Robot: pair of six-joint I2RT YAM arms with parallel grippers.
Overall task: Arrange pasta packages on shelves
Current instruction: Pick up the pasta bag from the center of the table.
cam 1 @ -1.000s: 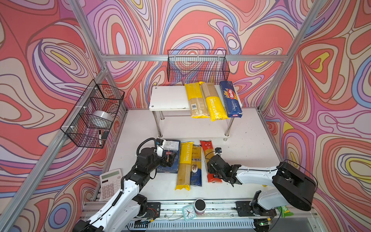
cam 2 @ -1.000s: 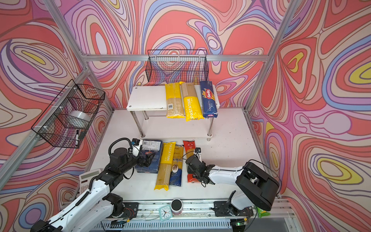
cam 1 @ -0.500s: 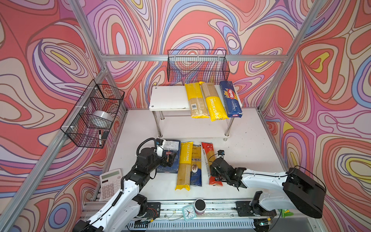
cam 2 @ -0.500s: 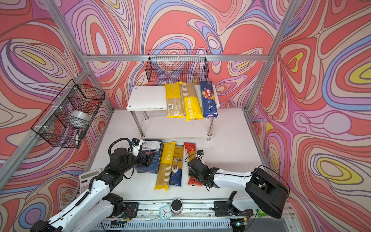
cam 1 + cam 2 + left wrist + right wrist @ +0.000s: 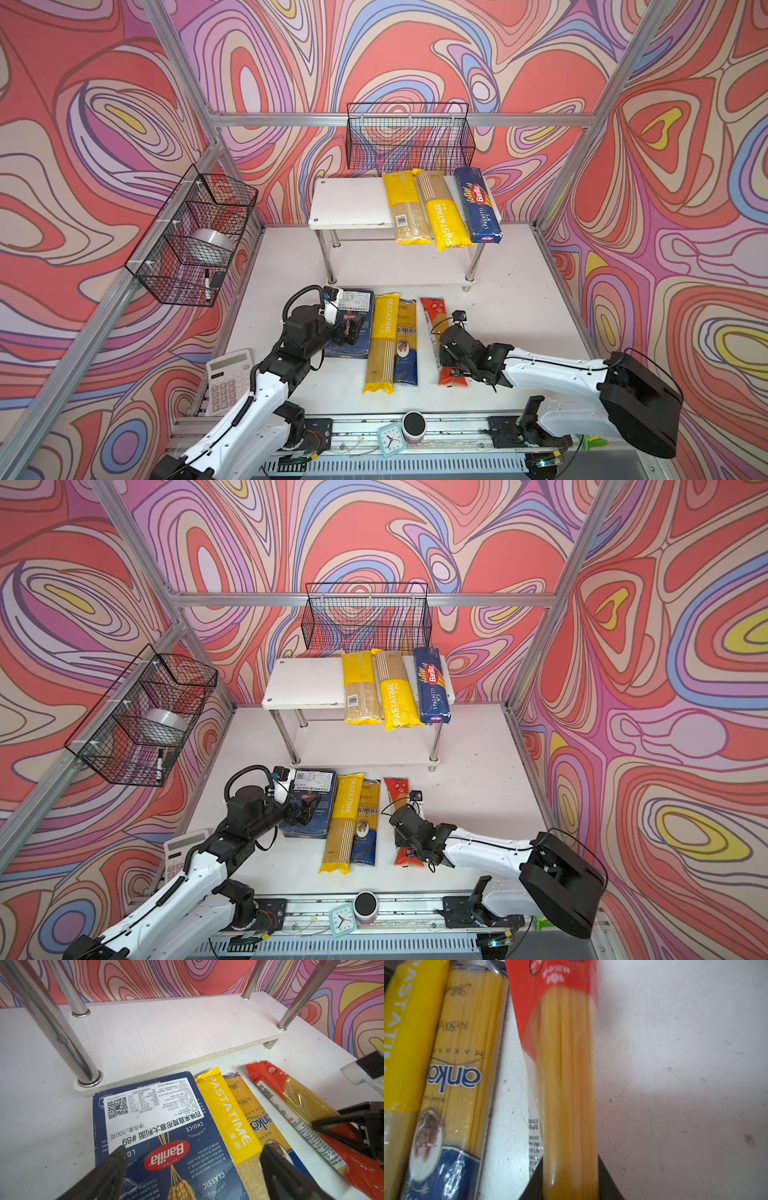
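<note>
The right arm's jaws are closed on the long red plastic bag of spaghetti, near its end closest to the robot. In the right wrist view the two dark fingers press the pasta strands of this bag from both sides. The bag is at the right end of a row of four packs on the white desk, and I cannot tell if it is lifted from the surface. Beside it, with a small gap, is the dark blue plastic bag of spaghetti. Touching that one is a yellow PASTATIME bag, and then comes the wide dark blue Barilla carton box. The left arm's jaws are wide open above this box and hold nothing; one finger shows on each side of the red Barilla logo. Behind the row stands the white two-tier rack with chrome legs. Its top board carries three packs side by side: a yellow bag with a barcode, a second yellow PASTATIME bag and a slim blue Barilla box. The lower board is bare in the left wrist view.
</note>
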